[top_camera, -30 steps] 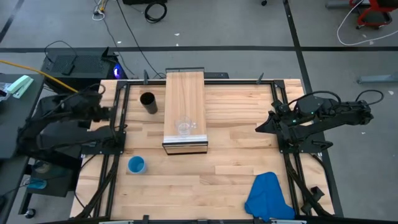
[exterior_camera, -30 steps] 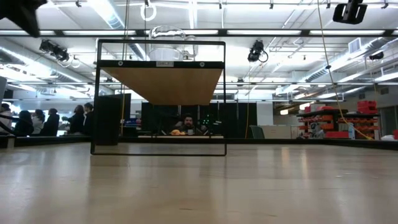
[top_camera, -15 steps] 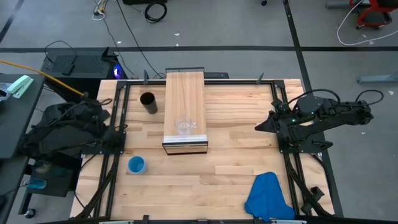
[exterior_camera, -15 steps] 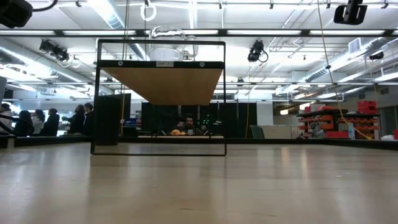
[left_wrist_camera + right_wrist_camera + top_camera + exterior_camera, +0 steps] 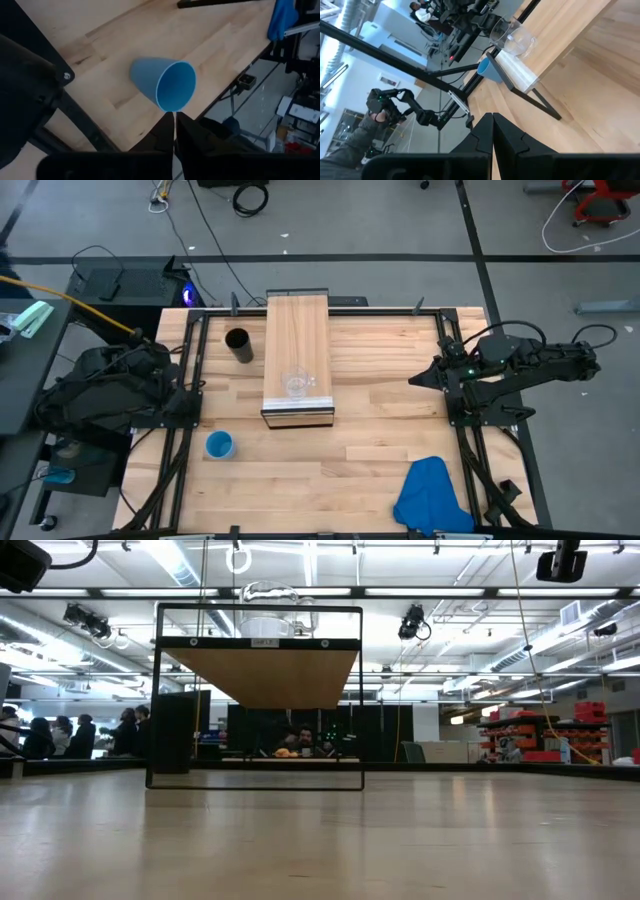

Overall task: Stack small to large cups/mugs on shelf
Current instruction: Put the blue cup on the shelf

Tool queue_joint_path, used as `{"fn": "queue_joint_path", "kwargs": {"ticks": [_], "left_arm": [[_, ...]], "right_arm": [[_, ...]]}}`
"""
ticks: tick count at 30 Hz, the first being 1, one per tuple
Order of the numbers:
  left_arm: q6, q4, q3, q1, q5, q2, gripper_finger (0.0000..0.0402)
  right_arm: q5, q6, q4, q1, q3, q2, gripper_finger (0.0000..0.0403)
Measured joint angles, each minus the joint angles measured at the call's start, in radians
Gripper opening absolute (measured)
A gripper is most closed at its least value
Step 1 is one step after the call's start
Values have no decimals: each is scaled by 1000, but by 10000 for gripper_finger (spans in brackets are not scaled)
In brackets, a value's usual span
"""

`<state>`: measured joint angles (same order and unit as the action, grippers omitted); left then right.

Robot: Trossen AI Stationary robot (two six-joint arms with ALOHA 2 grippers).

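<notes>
A small clear glass mug (image 5: 296,385) stands upright on the long light-wood shelf (image 5: 297,330), near its silvery front edge; the low view shows the mug (image 5: 268,610) on top of the raised board. The black cup (image 5: 238,344) stands on the table left of the shelf. The bright-blue cup (image 5: 219,445) stands on the table near the left edge, open end up. My left gripper (image 5: 175,127) is shut, drawn back over the left frame, with the blue cup (image 5: 162,82) ahead of it. My right gripper (image 5: 415,380) is shut near the right frame, pointing toward the shelf.
A blue cloth (image 5: 432,498) lies at the table's near right corner. Black frame rails (image 5: 190,390) run along both sides of the slatted tabletop. The shelf rests on a thin black frame (image 5: 150,700). People sit in the room beyond the table's far edge.
My left gripper has swung toward the table's near side and down a little, staying by the left frame. The cups and the shelf have not moved.
</notes>
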<state>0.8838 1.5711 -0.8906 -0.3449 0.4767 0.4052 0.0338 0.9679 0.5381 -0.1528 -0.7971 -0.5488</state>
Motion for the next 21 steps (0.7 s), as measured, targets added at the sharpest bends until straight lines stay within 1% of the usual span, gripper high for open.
{"fn": "queue_joint_path", "kwargs": {"ticks": [5,11,13,17,21], "left_arm": [[3,-16,1,17,20,23,39],[-23,-128,1,44,18,88,42],[-23,-140,1,57,14,116,40],[-27,-157,1,102,-39,181,41],[-30,-228,1,173,-65,248,43]], "right_arm": [[4,-18,0,0,0,0,16],[23,-26,1,0,0,0,16],[23,-27,1,0,0,0,16],[23,-28,1,0,0,0,16],[23,-28,11,0,0,0,16]]}}
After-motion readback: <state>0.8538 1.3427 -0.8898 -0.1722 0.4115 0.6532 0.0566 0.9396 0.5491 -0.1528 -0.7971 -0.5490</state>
